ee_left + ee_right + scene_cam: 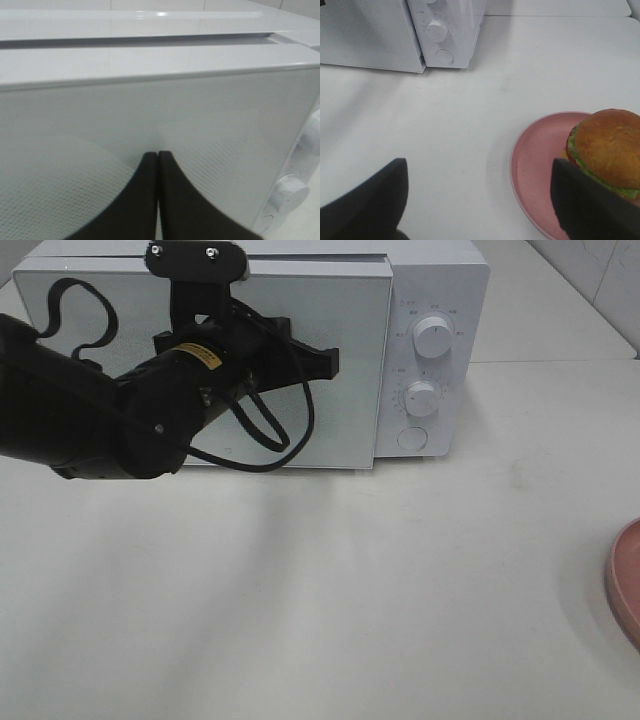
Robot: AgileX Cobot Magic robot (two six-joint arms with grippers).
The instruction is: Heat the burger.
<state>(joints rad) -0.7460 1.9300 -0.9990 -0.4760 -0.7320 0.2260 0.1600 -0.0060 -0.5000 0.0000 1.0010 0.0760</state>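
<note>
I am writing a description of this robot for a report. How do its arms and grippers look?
The left arm is black and thick, with a yellow label, looping black cables and a black camera bracket with two silver screws. The left gripper has smooth, curved, matte black fingers. The right gripper shows two similar dark fingers; its arm is out of view.

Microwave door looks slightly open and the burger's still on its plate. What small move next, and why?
Probably press the shut left gripper against the door of the white microwave to close it fully: the door is still slightly open, and the golden-bunned burger sits on the pink round plate.
</note>
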